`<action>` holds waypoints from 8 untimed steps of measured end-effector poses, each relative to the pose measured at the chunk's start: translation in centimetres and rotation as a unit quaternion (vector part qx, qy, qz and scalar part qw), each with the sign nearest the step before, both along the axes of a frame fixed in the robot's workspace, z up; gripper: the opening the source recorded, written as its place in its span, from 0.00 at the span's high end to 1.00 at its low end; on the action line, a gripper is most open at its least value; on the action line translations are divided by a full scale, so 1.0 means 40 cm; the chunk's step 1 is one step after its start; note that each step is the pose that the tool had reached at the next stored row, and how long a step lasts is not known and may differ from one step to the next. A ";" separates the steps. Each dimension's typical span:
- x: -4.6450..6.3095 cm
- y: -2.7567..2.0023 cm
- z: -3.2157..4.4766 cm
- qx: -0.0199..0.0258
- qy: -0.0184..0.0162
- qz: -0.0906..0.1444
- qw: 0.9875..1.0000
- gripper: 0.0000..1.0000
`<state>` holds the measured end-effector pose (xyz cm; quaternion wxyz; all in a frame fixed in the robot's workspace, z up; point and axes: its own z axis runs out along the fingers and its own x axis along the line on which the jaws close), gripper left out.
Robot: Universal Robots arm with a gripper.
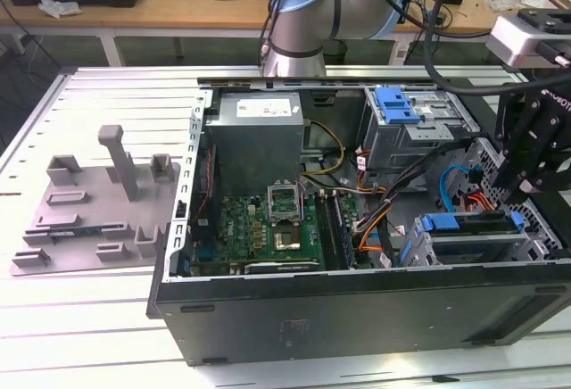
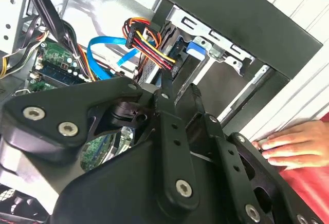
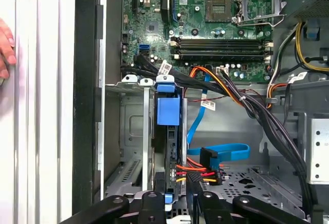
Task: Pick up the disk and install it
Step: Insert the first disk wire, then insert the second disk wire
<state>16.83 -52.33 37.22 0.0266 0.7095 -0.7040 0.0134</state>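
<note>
The black linkage gripper (image 1: 526,161) hangs at the exterior view's right, over the open black computer case (image 1: 357,309); whether its fingers grip anything I cannot tell. The blue-bracketed silver disk (image 3: 168,131) stands edge-on in the grey metal drive cage (image 3: 131,131), lower centre in the first wrist view. Seating it well likely means pressing straight along the cage rails, clear of the red-and-orange cable bundle (image 3: 198,171).

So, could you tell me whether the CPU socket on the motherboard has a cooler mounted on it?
No, the CPU socket is bare in the first wrist view, with its metal frame exposed on the motherboard.
</note>
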 end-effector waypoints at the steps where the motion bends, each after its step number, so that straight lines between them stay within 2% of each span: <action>1: 0.000 0.000 0.000 0.000 0.000 0.000 1.000 0.69; 8: 0.000 0.000 0.000 0.000 0.000 0.000 1.000 0.69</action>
